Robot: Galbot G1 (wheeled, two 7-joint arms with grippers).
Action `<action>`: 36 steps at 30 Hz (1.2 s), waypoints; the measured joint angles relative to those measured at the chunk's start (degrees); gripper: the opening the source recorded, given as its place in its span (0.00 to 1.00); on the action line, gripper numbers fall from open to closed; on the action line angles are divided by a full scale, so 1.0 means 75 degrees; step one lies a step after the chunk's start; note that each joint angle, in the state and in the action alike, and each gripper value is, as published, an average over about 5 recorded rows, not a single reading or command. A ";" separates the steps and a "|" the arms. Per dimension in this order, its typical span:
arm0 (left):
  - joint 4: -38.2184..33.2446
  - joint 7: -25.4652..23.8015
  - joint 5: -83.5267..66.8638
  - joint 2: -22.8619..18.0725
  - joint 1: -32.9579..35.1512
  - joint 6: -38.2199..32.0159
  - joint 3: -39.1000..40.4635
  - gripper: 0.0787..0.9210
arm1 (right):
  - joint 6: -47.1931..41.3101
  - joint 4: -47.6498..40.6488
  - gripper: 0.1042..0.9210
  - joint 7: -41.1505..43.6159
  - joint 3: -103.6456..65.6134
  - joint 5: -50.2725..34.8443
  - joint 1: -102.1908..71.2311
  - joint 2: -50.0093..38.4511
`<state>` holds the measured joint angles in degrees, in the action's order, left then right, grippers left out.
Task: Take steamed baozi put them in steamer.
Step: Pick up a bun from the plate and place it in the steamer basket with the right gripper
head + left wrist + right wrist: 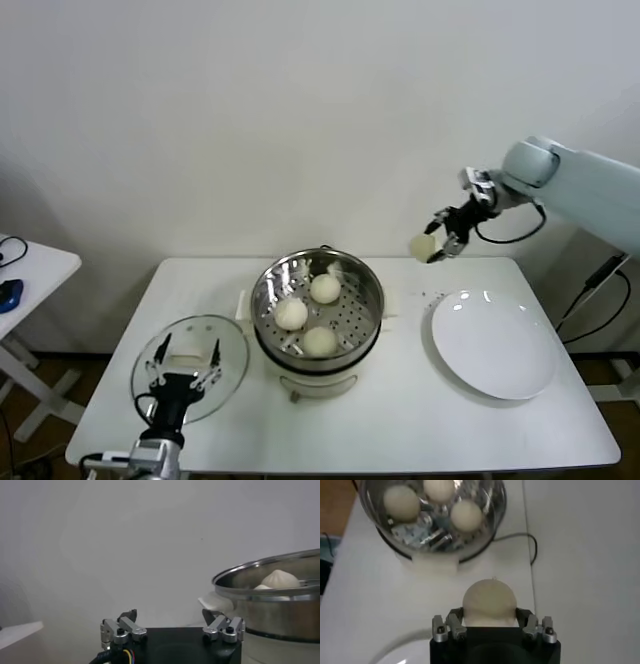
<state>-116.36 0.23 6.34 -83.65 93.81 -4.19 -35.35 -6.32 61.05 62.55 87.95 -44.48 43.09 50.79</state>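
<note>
- Right arm reaches in from the right side, raised high, forearm angled down toward centre.
- Right gripper [433, 247] held up in the air, fingers [454, 621] closed around a steamed baozi [489, 602].
- Left arm low at the near left edge, parked.
- Left gripper [182, 373] points forward, fingers [129, 615] spread wide, holding nothing.

Right arm [585, 195] has a pale blue-grey shell w/ black cable looped at the wrist, right gripper [490, 625] & left gripper [172, 625] both black blocks w/ silver finger brackets, black screws, coloured wires by the left.
</note>
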 measured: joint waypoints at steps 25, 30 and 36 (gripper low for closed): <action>0.0060 0.0010 0.0152 0.0007 -0.0179 0.0100 0.0202 0.88 | -0.0569 0.0626 0.71 -0.0593 0.1436 -0.1522 0.0032 0.2187; 0.0104 0.0010 0.0148 0.0023 -0.0172 0.0091 0.0187 0.88 | -0.0591 0.0554 0.71 -0.0649 0.1449 -0.1420 -0.0244 0.2274; 0.0121 0.0008 0.0127 0.0057 -0.0177 0.0085 0.0167 0.88 | -0.0612 0.0515 0.72 -0.0719 0.1444 -0.1281 -0.0508 0.2358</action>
<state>-115.45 0.29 7.29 -83.23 92.48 -3.55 -34.10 -10.91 64.92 57.16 98.78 -54.09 39.28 68.48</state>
